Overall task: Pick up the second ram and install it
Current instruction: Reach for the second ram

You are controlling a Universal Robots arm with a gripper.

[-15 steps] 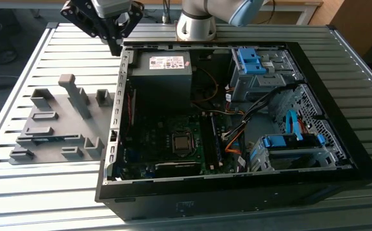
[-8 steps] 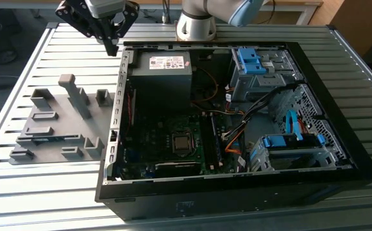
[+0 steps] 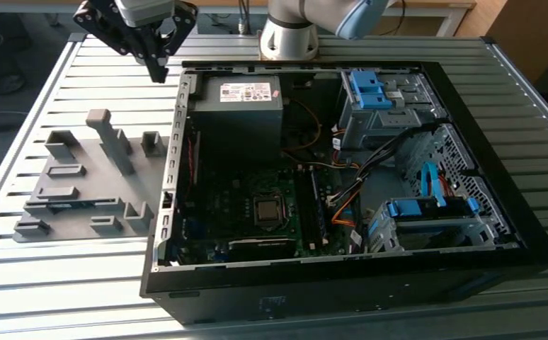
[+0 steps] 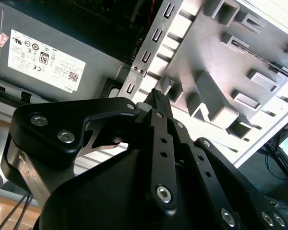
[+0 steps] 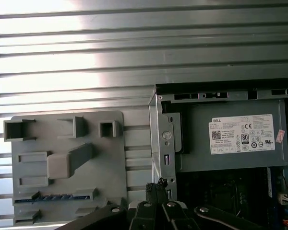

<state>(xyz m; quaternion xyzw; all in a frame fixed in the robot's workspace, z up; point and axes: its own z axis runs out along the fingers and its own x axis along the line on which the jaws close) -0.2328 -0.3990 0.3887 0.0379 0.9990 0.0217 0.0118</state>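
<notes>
Nearest in the exterior view, the black computer case (image 3: 350, 283) lies open on the slatted metal desk (image 3: 66, 297), its motherboard (image 3: 255, 191) facing up. On the exterior view's left, just beside the case, sits the grey holder (image 3: 85, 188) with its raised blocks. In the first wrist view the second ram (image 5: 53, 197) shows as a thin blue-green strip standing on edge in one of the holder's long slots. Farther back, the grey power supply (image 3: 236, 117) fills the case's far corner. Beyond the holder, the gripper (image 3: 158, 71) hangs in the air near that corner, well apart from the ram, its jaws together. The arm's base (image 3: 288, 39) stands behind the case.
</notes>
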